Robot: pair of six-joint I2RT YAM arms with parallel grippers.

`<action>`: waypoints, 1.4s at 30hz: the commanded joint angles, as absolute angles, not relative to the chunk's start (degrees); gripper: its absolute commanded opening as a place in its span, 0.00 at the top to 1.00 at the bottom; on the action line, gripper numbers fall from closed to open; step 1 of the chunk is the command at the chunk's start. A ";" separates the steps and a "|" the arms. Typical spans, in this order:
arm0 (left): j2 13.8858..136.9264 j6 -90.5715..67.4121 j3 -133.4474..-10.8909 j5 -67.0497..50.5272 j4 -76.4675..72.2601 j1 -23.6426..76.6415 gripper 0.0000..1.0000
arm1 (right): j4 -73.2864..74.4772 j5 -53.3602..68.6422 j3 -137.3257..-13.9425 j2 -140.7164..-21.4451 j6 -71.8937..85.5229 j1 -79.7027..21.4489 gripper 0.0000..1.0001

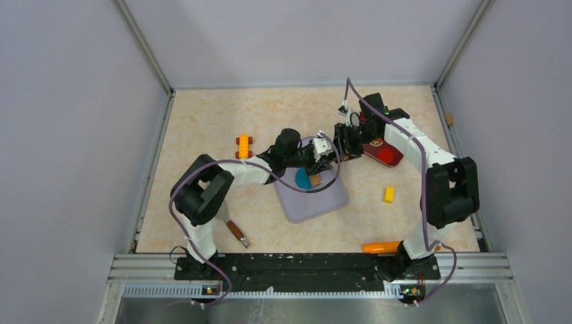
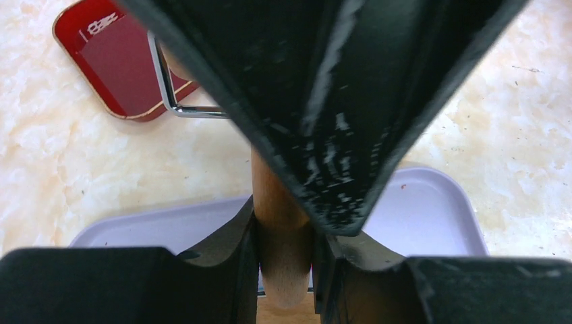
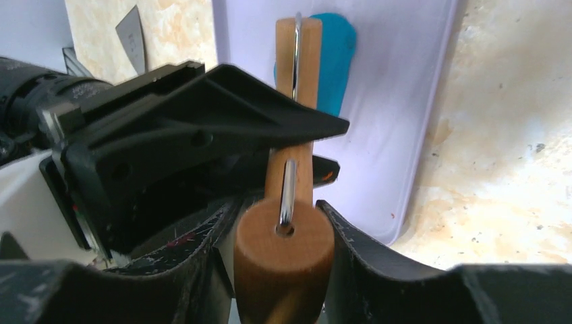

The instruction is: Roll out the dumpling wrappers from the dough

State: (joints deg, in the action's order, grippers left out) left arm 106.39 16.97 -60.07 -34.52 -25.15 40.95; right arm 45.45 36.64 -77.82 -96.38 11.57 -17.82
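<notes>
The teal dough [image 1: 303,179] lies as a flattened patch on the lavender mat [image 1: 317,202]; the right wrist view shows the dough [image 3: 335,61] beyond the roller's far end. The tan wooden roller [image 3: 295,88] with its metal wire frame hangs over the mat between both arms. My left gripper [image 1: 322,156] is shut on the roller's wooden stem [image 2: 283,223]. My right gripper [image 1: 342,145] is closed round the roller's thick round end [image 3: 283,260], a finger on each side. No dumpling wrappers show.
A red flat object [image 1: 384,154] lies just right of the grippers. An orange-red block [image 1: 243,146], a yellow block [image 1: 388,194], an orange cylinder [image 1: 381,247] and a brown tool [image 1: 237,233] are scattered on the table. Grey walls enclose it.
</notes>
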 commanded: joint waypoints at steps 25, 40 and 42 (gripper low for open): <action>113.59 3.66 -55.47 -33.44 -37.88 39.88 1.00 | 43.00 29.64 -72.95 -101.05 14.19 -18.62 1.00; 120.34 1.94 -59.08 -32.87 -42.89 43.36 1.00 | 44.45 25.68 -70.62 -98.27 12.57 -18.08 1.00; 120.57 1.85 -59.35 -32.88 -42.87 43.69 1.00 | 44.55 25.59 -70.37 -97.89 12.52 -17.77 1.00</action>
State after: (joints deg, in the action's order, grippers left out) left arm 116.44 4.56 -56.95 -37.60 -43.99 40.99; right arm 42.54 30.48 -72.73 -99.15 13.63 -16.29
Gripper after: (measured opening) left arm 0.318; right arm 0.351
